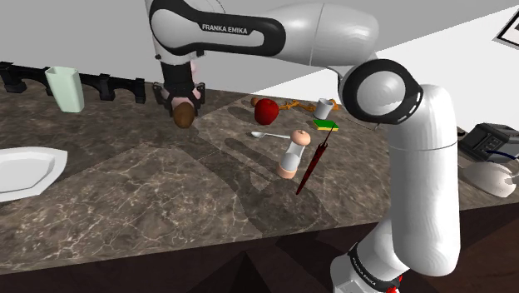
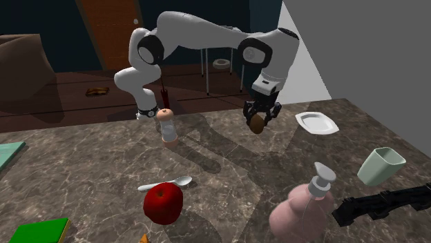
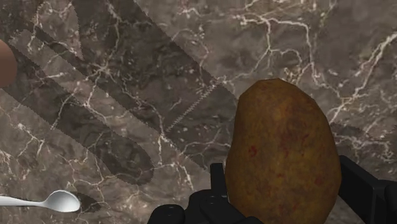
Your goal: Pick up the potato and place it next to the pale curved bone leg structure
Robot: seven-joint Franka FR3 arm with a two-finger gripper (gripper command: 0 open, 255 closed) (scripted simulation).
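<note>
My gripper (image 1: pixel 183 104) (image 2: pixel 259 117) is shut on a brown potato (image 1: pixel 184 115) (image 2: pixel 257 123) and hangs well above the dark marble counter (image 1: pixel 166 191). In the wrist view the potato (image 3: pixel 283 153) stands clasped between the two black fingers, the marble far below it. A long black arched structure (image 1: pixel 100 86) (image 2: pixel 383 201) lies along the counter's far edge at the shoulder view's left, beyond the gripper. A pale green cup (image 1: pixel 66 89) (image 2: pixel 380 166) stands in front of that structure.
A white plate (image 1: pixel 25 171) (image 2: pixel 317 123) lies at the shoulder view's left edge. A red apple (image 1: pixel 265 111), a spoon (image 1: pixel 268 134) (image 3: pixel 44 202), a pale shaker (image 1: pixel 291 155), a dark red stick (image 1: pixel 312 166) and a green sponge (image 1: pixel 325 125) lie to the right. A pink soap dispenser (image 2: pixel 307 207) stands near the structure.
</note>
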